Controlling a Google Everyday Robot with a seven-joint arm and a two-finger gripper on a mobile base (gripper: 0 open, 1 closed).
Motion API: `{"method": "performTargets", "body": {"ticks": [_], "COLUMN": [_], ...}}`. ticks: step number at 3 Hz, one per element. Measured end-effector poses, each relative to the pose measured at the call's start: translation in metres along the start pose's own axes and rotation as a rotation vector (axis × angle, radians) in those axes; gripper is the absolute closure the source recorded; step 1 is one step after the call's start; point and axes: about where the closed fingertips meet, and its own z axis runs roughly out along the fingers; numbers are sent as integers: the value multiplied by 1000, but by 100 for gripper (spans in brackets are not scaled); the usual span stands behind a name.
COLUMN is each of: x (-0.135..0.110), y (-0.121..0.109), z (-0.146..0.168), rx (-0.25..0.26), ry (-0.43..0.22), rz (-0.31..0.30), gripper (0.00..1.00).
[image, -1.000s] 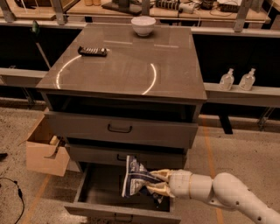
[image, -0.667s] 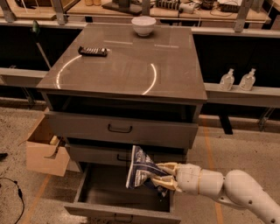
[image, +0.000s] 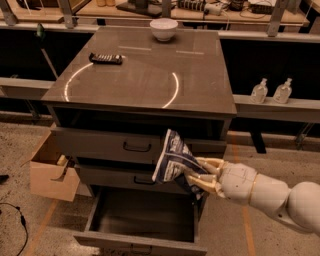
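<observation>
**A:** Starting at the left, we saw a box (image: 52, 172) on the floor, then a remote (image: 106, 58) and a bowl (image: 163, 29) on the table (image: 145, 85).

**B:** Below them the bottom drawer (image: 145, 220) stood open. We judged the step as a carry: the bag (image: 172, 159) hung before the upper drawer fronts, above the open drawer and clear of it.

**A:** The end effector (image: 198, 173) sat just right of the bag, pinching its lower right corner.

**B:** Any next move, we felt, called for a firm pinch and clearance from the table's edge. Bottles (image: 259, 91) stood far right.
</observation>
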Motion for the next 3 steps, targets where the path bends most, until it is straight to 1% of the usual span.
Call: {"method": "performTargets", "body": {"ticks": [1, 2, 3], "x": [-41, -78, -111], "y": [-25, -53, -87], "z": [-7, -10, -7], "rx": [58, 133, 211], "ry": [20, 28, 38], "rz": [-48, -94, -149], "gripper": [100, 100, 100]}}
